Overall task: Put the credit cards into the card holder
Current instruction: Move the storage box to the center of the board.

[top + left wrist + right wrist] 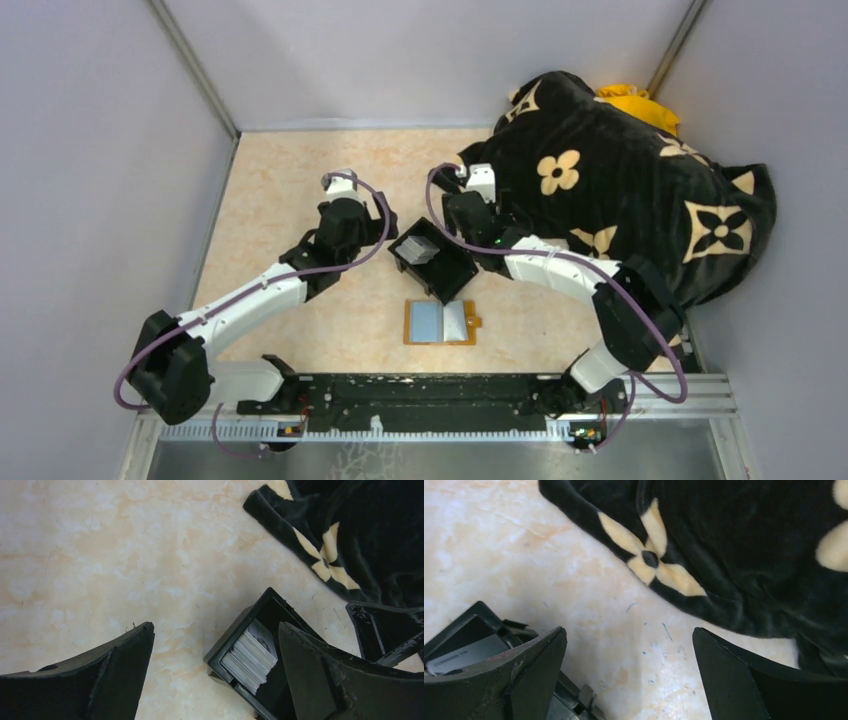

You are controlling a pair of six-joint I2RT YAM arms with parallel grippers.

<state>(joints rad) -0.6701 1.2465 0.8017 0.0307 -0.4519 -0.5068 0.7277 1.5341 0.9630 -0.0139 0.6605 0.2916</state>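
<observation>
Surroundings: pale grey walls (pixel 100 150) close in a marbled beige table (pixel 280 190) on three sides.
Far right corner: a black plush blanket (pixel 620 190) with cream flower and star motifs lies heaped on the table, with something yellow (pixel 635 105) showing behind it.
Near edge: a black mounting rail (pixel 430 395) carries both arm bases.
Black box (pixel 432 262): oblong and open-topped, it is turned corner-on to the rail and sits mid-table between the two wrists.
Credit cards (pixel 250 657): a tight stack of pale grey-white cards stands on edge inside the black box, leaning against one wall. None is in either grip.
Card holder (pixel 441 321): it lies flat and open on the table, just on the near side of the black box and apart from it. Its blue-grey inner panels face up and its small tab points right.
Left end effector (pixel 215 630): fingers spread wide with nothing between them, it hovers over bare table just left of the box.
Right end effector (pixel 628 632): fingers are likewise wide apart and empty above the table, between the box's far corner and the blanket's edge.
</observation>
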